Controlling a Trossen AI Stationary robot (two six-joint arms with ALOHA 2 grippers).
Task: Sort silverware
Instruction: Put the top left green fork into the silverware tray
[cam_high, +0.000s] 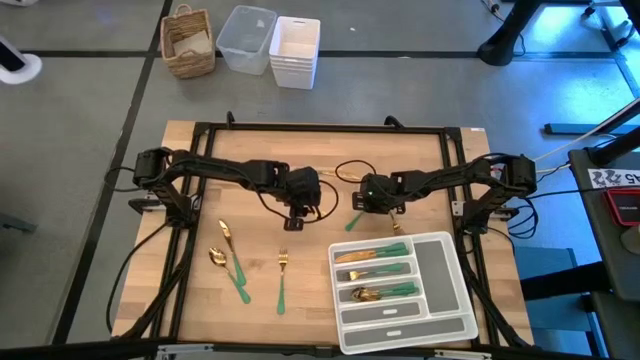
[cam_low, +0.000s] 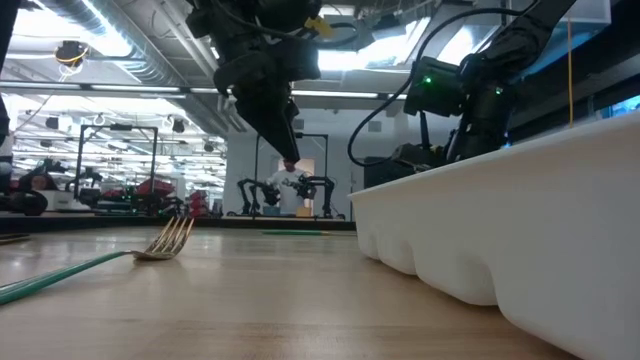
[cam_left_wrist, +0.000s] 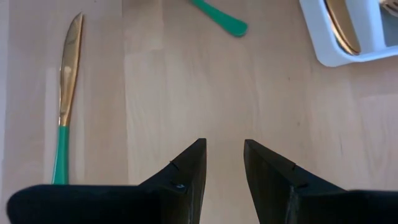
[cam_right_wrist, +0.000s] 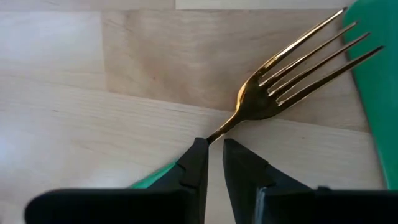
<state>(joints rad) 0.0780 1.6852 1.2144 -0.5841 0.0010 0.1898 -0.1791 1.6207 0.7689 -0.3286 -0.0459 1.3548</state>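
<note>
Right gripper (cam_right_wrist: 211, 158) sat low over the wooden table (cam_high: 300, 160), fingers narrowed around the neck of a gold-headed, green-handled fork (cam_right_wrist: 292, 78), just above the white compartmented plastic tray (cam_high: 440, 300); actual contact unclear. Left gripper (cam_left_wrist: 224, 168) hovered mid-table, fingers apart, holding nothing. A gold knife with green handle (cam_left_wrist: 65, 93) lay near it. More silverware (cam_high: 380, 272) lay in the tray.

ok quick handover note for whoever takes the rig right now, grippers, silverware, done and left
Right gripper: jaws closing around the neck of a gold-headed, green-handled fork lying on the wooden table, above the tray.
Left gripper: open, empty, hovering mid-table.
Done: three compartments of the white plastic compartmented tray hold cutlery.
Left: the fork under the right gripper, plus a knife, spoon and second fork loose on the table's left.
</note>
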